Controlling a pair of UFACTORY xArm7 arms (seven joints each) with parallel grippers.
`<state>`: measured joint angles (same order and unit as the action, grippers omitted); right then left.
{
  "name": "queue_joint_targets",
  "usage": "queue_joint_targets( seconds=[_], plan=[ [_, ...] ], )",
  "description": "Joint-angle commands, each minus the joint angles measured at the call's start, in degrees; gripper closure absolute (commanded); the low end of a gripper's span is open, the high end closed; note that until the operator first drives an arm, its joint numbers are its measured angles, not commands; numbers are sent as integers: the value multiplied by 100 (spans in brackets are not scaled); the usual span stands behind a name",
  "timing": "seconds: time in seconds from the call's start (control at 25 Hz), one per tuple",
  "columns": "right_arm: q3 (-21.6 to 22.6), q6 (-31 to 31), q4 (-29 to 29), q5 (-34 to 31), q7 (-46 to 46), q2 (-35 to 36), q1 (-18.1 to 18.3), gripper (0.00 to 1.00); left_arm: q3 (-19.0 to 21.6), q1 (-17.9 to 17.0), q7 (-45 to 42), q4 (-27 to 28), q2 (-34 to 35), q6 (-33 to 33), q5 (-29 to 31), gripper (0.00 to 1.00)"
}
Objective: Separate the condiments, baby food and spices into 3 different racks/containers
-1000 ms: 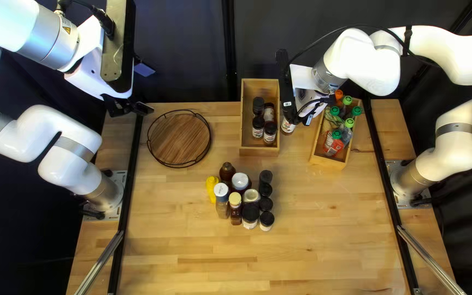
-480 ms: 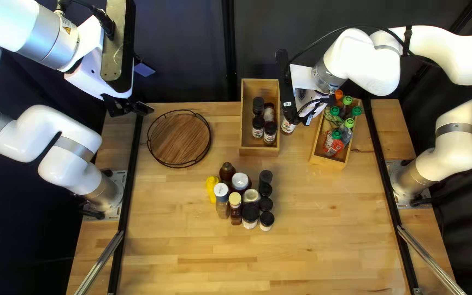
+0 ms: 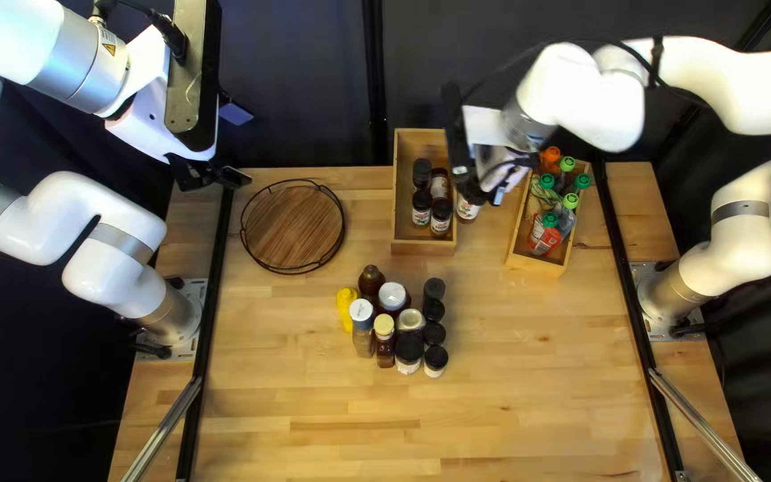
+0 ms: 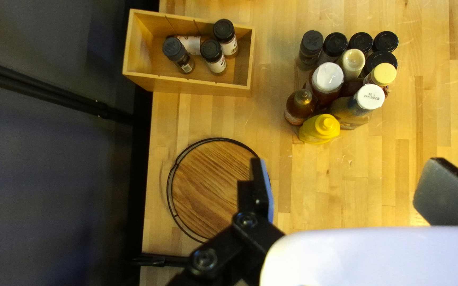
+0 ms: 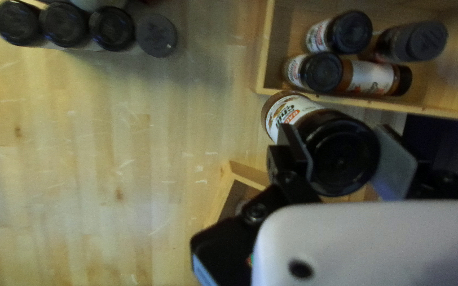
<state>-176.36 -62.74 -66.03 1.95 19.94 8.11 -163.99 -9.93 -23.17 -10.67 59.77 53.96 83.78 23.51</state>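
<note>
Holding one black-capped spice jar (image 5: 341,153) between its two fingers, our right gripper (image 3: 482,194) sits in the upper middle of the top left view, hiding part of the cap there; the arm behind it is blurred. Our left gripper (image 3: 216,178), at the upper left, has its fingers spread wide with nothing between them, one cut off at the edge of its wrist view. We have the held jar just outside the narrow wooden box (image 3: 423,251), near its side wall, while the second box (image 3: 535,265) stands to its right, partly covered by our arm. Four dark-lidded jars (image 3: 421,214) are inside the narrow box, one lying on its side. A broad stretch of surface (image 3: 314,428) reaches from the clustered bottles and jars (image 3: 409,346) toward the bottom of that view. We see striped pale wood there, a round brown tray (image 3: 294,223) with a thin black wire rim at upper left, a glossy yellow squeeze bottle (image 3: 345,308), and clear green-capped bottles (image 3: 568,214) inside the second box.
</note>
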Motion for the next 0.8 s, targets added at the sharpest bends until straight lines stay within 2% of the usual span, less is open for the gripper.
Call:
queue_joint_targets(
  seconds=[0.04, 0.8],
  plan=[
    [-123, 76, 0, 33, 159, -61, 93, 100, 0, 0, 0, 0, 0, 0, 0, 0],
    [-165, 121, -19, 43, 224, -99, 125, 100, 0, 0, 0, 0, 0, 0, 0, 0]
  ],
)
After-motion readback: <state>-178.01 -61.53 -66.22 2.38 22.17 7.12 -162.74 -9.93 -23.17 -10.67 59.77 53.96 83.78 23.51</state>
